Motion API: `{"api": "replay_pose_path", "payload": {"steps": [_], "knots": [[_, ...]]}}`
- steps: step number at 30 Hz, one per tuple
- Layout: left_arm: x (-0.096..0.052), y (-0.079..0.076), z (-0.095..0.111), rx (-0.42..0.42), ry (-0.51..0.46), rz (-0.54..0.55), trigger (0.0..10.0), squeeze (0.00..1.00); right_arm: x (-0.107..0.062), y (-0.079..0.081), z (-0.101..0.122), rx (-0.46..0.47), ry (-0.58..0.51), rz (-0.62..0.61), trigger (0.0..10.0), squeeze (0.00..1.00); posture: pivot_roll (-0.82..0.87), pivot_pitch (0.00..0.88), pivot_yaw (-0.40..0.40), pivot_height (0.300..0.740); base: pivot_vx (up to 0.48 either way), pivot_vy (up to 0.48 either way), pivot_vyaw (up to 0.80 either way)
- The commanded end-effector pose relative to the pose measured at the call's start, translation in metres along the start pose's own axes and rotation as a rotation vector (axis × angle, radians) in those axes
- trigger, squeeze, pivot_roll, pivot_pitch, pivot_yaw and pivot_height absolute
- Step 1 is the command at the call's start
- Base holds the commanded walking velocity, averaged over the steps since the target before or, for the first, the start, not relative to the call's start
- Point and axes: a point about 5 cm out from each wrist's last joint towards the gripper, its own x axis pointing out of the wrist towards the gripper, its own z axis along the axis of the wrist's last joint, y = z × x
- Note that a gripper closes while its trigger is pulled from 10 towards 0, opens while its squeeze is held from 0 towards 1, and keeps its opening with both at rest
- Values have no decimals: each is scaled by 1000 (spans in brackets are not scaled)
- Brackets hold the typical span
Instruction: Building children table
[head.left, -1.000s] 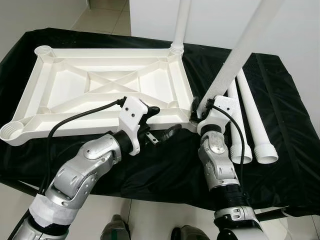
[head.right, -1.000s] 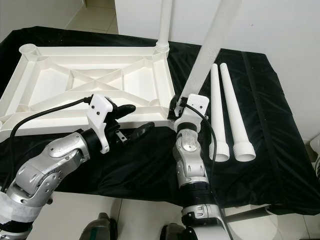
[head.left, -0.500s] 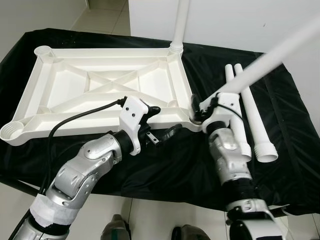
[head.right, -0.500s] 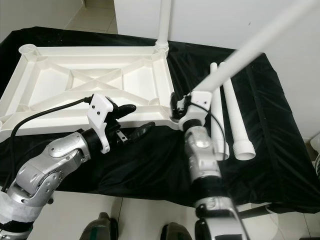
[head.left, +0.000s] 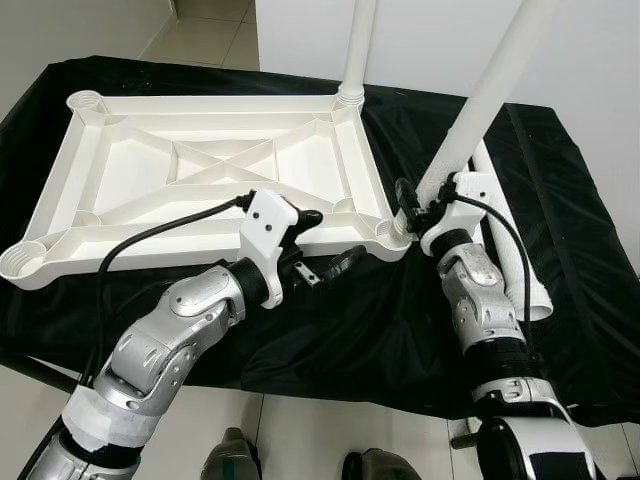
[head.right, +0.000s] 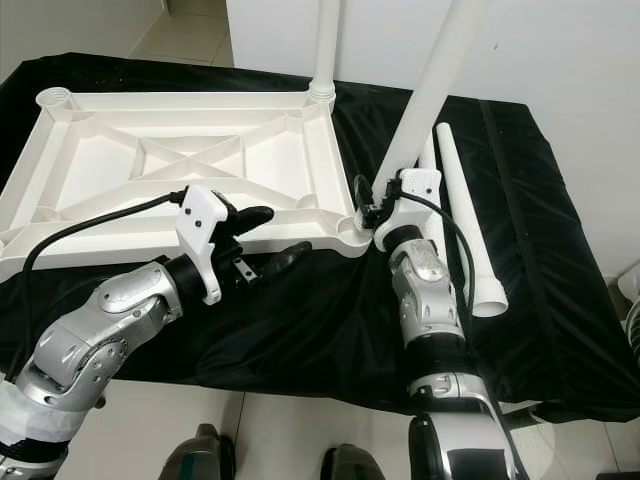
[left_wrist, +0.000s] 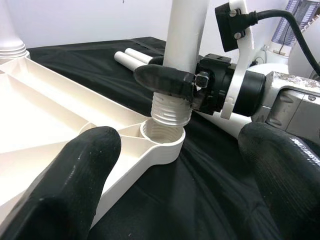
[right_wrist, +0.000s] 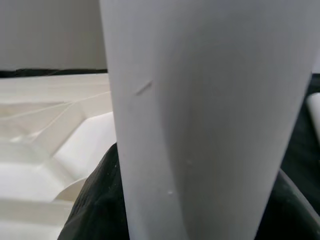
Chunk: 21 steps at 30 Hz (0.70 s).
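The white table top (head.left: 130, 180) lies upside down on the black cloth. One white leg (head.left: 356, 50) stands screwed into its far right corner. My right gripper (head.left: 420, 205) is shut on a second leg (head.left: 480, 110), held nearly upright and leaning slightly right. That leg's threaded end (left_wrist: 171, 107) hangs just above the near right corner socket (left_wrist: 161, 137). My left gripper (head.left: 335, 235) is open at the table top's near edge, just left of that socket, holding nothing. In the right wrist view the held leg (right_wrist: 200, 125) is pressed against a black finger (right_wrist: 95, 200).
Two spare white legs (head.right: 465, 220) lie side by side on the cloth, right of my right arm. The black-draped table (head.left: 560, 200) ends close to my body, with pale floor below. A white wall stands behind.
The held leg swung from a strong lean to the right back to nearly upright, and its threaded end now sits over the corner socket. My left arm stayed put.
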Motion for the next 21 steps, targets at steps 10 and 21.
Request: {"api": "replay_pose_path", "payload": {"steps": [10, 21], "knots": [[1, -2, 1, 10, 4, -79, 10000, 0, -3, 19, -6, -119, -9, 205, 10000, 0, 64, 73, 4, 740, 0, 0, 0], [-1, -3, 1, 10, 6, -74, 10000, 0, -14, 4, -35, -190, 106, 84, 10000, 0, 69, 74, 4, 740, 0, 0, 0]]}}
